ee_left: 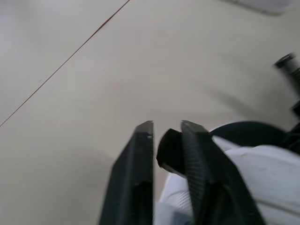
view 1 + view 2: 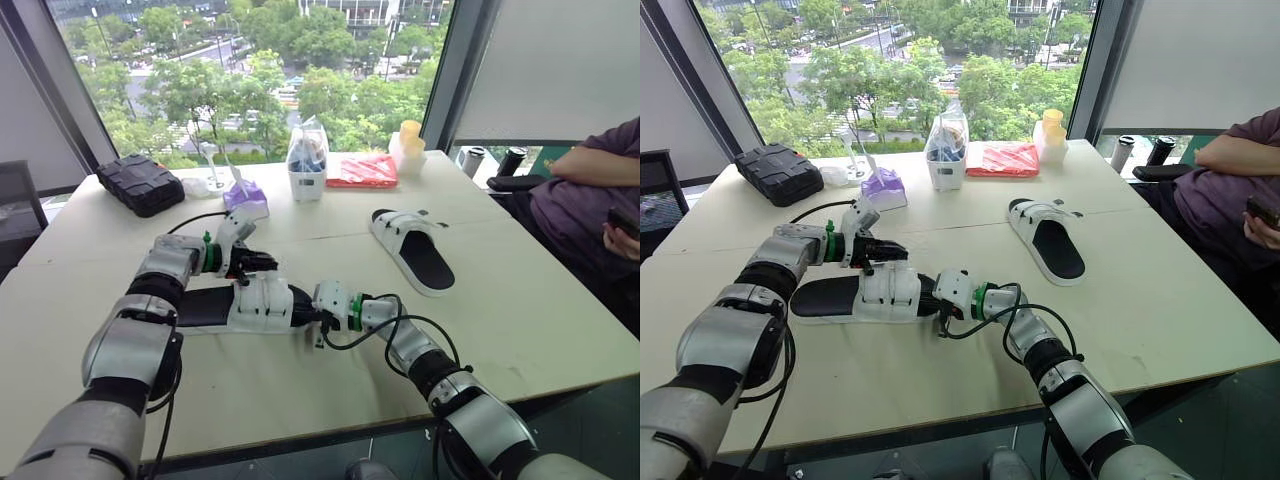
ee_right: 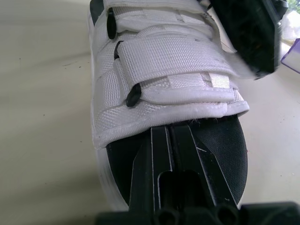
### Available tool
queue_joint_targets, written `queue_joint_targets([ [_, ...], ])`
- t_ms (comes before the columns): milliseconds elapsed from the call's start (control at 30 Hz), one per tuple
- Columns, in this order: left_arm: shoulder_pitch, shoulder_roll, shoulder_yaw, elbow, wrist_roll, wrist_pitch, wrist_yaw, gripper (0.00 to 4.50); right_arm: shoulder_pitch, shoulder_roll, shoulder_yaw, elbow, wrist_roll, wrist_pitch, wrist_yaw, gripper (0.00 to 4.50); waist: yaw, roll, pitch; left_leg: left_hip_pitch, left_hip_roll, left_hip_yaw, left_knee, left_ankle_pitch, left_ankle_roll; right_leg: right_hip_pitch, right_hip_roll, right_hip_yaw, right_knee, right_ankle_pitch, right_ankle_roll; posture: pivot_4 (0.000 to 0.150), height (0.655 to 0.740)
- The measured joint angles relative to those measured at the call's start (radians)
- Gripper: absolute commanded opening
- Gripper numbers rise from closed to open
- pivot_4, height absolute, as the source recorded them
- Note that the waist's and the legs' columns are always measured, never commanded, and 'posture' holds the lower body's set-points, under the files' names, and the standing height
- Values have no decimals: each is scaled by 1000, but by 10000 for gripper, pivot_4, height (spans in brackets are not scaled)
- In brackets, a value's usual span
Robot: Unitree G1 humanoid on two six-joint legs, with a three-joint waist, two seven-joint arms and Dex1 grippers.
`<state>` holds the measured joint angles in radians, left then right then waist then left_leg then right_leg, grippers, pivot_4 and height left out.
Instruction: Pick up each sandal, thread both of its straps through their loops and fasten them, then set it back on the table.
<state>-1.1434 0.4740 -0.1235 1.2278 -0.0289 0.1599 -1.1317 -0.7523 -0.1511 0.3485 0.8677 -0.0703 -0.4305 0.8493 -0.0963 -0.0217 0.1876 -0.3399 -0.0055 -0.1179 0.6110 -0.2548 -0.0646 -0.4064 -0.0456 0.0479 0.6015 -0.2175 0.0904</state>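
At twelve o'clock of the near sandal [image 2: 255,300], flat on the table [image 2: 520,320], the left gripper [image 2: 258,263] has a strap's black tip between its fingers; at three, the right gripper [image 3: 166,140], fingers together, presses the footbed [image 3: 220,145]. If that pin is weak, tugging may drag the sandal.

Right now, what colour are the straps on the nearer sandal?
White straps, over a black insole; the right wrist view shows them best.

Bright daylight from the window [image 2: 250,70] behind the table [image 2: 540,310]; soft shadows fall toward camera. Left wrist view motion-blurred, left gripper [image 1: 166,129] out of focus.
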Motion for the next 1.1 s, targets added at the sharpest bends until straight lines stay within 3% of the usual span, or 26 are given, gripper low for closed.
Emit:
queue_joint_targets([
  [100,-6,1,0,8,16,-33,-12,41734,4,0,-7,-21,6,26,18,0,-1,0,0,0,0,0,0,-1,2,0,0,0,0,1,2,1500,7400],
  [133,-8,1,1,8,18,-39,-20,44407,6,1,-11,-30,8,39,22,0,-1,0,0,0,0,0,-1,-2,3,0,0,0,0,1,2,1500,7400],
  [333,-7,3,90,0,-15,-38,31,44407,28,2,-32,-87,21,102,43,0,1,0,1,-2,0,0,-1,-3,4,-3,0,0,2,3,6,1500,7400],
  [467,8,0,183,-101,-87,-24,77,44407,60,2,-53,-136,48,152,44,0,2,0,1,-4,-1,-1,-1,-3,2,-4,-1,0,1,5,8,1500,7400],
  [533,52,0,216,-222,-118,0,111,44407,75,1,-61,-165,56,179,44,0,3,0,1,-5,-2,-1,-1,-4,1,-4,-1,0,1,6,9,1500,7400],
  [600,192,0,247,-500,-170,71,155,44407,99,-7,-65,-212,68,213,55,0,0,2,2,-5,-2,-1,-2,-5,-1,-4,-2,1,0,6,10,1500,7400],
  [733,508,-2,330,-1057,-301,375,309,44407,149,-47,-96,-340,125,317,84,0,10,3,3,-22,-2,-3,1,-7,-4,-21,-2,2,3,8,8,1500,7400],
  [833,670,8,393,-1346,-388,543,400,44407,177,-82,-111,-434,162,416,104,0,34,3,3,-29,-2,-4,2,-7,-5,-27,-2,1,3,8,8,1500,7400],
  [933,815,53,460,-1567,-471,675,454,44407,209,-130,-126,-554,214,546,136,0,49,3,3,-32,-3,-4,3,-7,-5,-29,-2,1,1,8,8,1500,7400],
  [1100,962,108,496,-1686,-555,762,463,44407,220,-223,-174,-747,317,756,172,0,55,3,4,-33,-3,-3,5,-7,-6,-27,-2,0,-3,5,6,1500,7400],
])
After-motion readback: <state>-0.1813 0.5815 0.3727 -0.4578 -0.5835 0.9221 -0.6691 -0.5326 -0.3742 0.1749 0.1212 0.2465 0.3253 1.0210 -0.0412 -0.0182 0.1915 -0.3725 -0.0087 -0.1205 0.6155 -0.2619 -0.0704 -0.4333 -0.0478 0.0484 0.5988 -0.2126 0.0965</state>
